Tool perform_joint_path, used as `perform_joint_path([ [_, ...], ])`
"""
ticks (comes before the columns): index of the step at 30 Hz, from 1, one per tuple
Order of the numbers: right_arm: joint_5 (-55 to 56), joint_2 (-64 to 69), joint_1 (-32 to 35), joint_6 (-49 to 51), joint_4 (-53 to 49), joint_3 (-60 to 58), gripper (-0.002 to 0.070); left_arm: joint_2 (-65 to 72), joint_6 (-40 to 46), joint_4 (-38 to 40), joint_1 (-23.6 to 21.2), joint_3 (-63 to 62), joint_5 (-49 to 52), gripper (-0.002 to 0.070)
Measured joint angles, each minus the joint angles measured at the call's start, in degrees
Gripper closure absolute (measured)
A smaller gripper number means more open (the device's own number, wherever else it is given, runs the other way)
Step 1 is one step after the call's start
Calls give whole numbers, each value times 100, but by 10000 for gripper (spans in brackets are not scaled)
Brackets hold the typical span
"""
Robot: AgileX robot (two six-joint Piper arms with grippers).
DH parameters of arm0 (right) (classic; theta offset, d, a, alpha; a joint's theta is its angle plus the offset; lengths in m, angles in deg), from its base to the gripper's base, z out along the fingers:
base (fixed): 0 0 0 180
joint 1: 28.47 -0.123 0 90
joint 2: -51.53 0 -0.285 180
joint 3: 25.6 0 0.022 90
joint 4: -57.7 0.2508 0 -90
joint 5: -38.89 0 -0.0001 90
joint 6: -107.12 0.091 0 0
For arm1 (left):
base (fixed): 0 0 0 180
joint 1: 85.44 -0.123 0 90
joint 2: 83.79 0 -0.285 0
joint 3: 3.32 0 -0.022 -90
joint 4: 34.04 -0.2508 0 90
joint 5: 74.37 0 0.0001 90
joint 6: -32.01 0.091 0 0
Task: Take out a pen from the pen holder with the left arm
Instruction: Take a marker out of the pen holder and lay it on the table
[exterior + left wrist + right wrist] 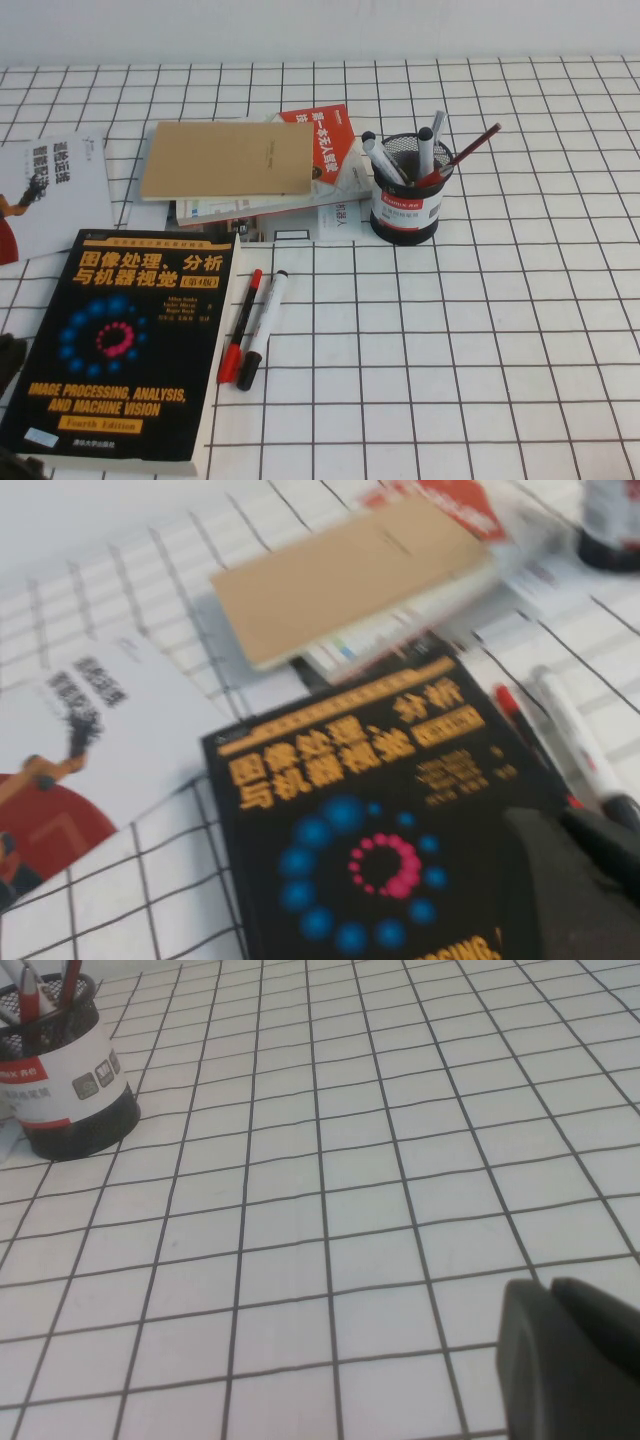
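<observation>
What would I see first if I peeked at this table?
The big black book with blue dots lies near left, two markers beside it. A mesh pen holder full of pens stands farther back. The shut left pincer hovers over the book; the right pincer hangs over checked tablecloth.

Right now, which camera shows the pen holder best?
The high view: the whole pen holder with its pens. The right wrist view shows it cut off; the left wrist view, just an edge. The left end effector, shut, is near the book; the right end effector, over the table.
</observation>
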Motion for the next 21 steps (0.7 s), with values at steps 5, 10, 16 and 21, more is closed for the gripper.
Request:
perform_joint_path([
  [5,0,0,0,0,0,0,692,-1462,0,602,-1256,1506,-1305,674],
  [10,0,0,0,0,0,0,692,-2705,49,1124,-2133,2351,-1668,674],
  [16,2,-14,4,0,0,0,692,-2793,630,1632,-2533,2786,-1891,674],
  [21,2,-14,4,0,0,0,692,-2793,1208,2041,-2547,2796,-1745,674],
])
